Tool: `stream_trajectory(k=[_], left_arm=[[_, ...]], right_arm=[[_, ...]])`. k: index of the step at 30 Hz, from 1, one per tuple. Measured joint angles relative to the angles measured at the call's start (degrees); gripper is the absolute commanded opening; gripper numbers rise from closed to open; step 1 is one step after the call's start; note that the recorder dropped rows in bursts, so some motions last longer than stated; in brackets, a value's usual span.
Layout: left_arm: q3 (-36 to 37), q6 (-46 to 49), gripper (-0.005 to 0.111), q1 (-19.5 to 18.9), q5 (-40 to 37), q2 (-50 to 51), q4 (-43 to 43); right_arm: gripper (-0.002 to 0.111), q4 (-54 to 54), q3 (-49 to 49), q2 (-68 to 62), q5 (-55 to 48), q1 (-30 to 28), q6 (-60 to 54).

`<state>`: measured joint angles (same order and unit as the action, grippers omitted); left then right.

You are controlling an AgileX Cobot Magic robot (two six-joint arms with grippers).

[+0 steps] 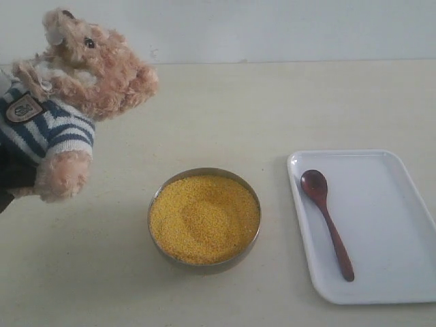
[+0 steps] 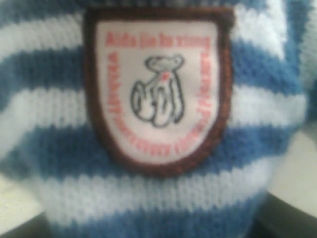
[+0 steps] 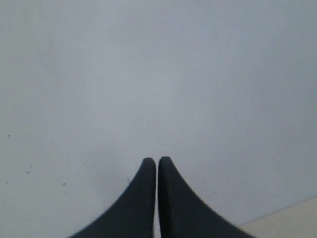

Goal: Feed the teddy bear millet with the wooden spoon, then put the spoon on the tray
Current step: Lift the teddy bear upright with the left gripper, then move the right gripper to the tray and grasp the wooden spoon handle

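Note:
The teddy bear (image 1: 82,75) is held up off the table at the far left, leaning toward the middle. Its striped shirt (image 2: 158,198) and chest badge (image 2: 157,89) fill the left wrist view. My left gripper (image 1: 10,178) shows only as a dark shape under the bear's shirt, shut on its body. The millet (image 1: 204,218) fills the metal bowl (image 1: 204,267) at the centre front. The wooden spoon (image 1: 332,230) lies on the white tray (image 1: 388,225) at the right, spoon bowl pointing away. My right gripper (image 3: 157,160) is shut and empty, facing a blank wall, outside the exterior view.
The pale tabletop (image 1: 272,109) stretches back to a white wall (image 1: 272,27). The bowl stands between the bear and the tray, a short gap from the tray's left rim.

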<state>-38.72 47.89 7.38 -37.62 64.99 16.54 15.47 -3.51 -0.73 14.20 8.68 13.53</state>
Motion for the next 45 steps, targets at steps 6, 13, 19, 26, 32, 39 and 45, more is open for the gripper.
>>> stream_trajectory(k=[6, 13, 19, 26, 32, 39, 45], left_arm=[[1.0, 0.1, 0.004, 0.0, 0.5, 0.0, -0.1], [1.0, 0.1, 0.004, 0.0, 0.8, 0.0, -0.1], [1.0, 0.1, 0.004, 0.0, 0.8, 0.0, -0.1], [1.2, 0.1, 0.004, 0.0, 1.8, 0.0, -0.1], [1.2, 0.1, 0.004, 0.0, 2.0, 0.0, -0.1], [1.2, 0.1, 0.004, 0.0, 2.1, 0.0, -0.1], [1.2, 0.1, 0.004, 0.0, 2.2, 0.0, -0.1]], right_arm=[[0.001, -10.1, -10.1, -14.8, -11.8, 0.0, 1.3], [0.001, -12.2, -26.1, -43.1, -35.0, 0.1, -10.8], [0.007, -11.3, -34.1, -64.5, -47.2, 4.9, -17.4], [0.055, -11.2, -34.7, -80.9, -48.6, 7.4, -17.7], [0.055, -10.1, -34.7, -89.1, -45.0, 7.5, -16.5], [0.054, -8.6, -34.7, -92.5, -40.9, 12.9, -16.0], [0.043, -8.5, -34.8, -92.6, -37.8, 15.3, -15.5]])
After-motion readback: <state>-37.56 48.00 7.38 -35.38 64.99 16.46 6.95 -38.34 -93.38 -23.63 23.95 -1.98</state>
